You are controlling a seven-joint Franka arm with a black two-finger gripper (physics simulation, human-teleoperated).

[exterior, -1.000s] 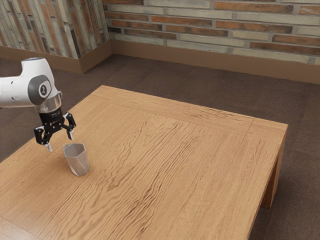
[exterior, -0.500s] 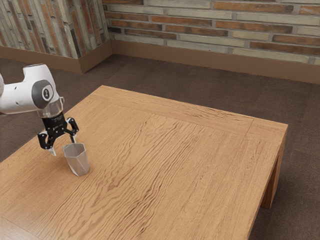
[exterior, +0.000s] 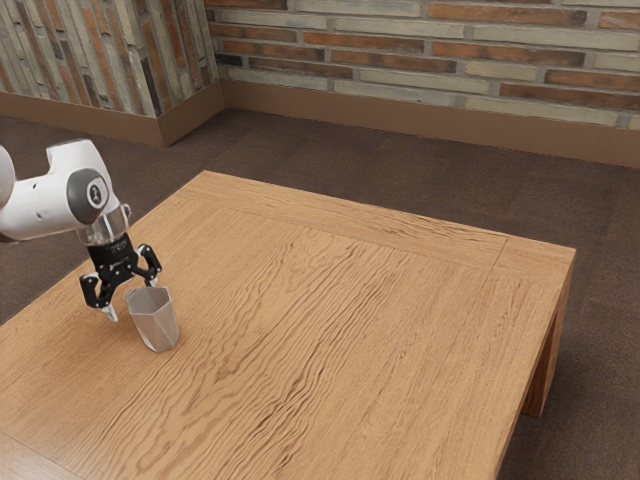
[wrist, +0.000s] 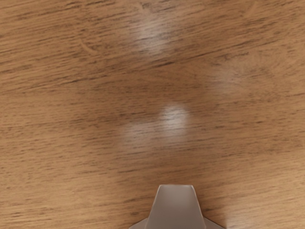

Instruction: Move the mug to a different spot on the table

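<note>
You are looking at a light wooden table with strong wavy grain and a framed border along its far and right edges. Around it lies a dark brown floor, carpet as far as you can judge. A red-brown brick wall runs along the far side and a paler weathered wall stands at far left, both footed by a brown baseboard. Close up, pale glare patches sit on the tabletop.

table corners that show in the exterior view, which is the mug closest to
The far corner at the exterior view's upper left; the mug stands well away from the corner at the exterior view's right.
</note>
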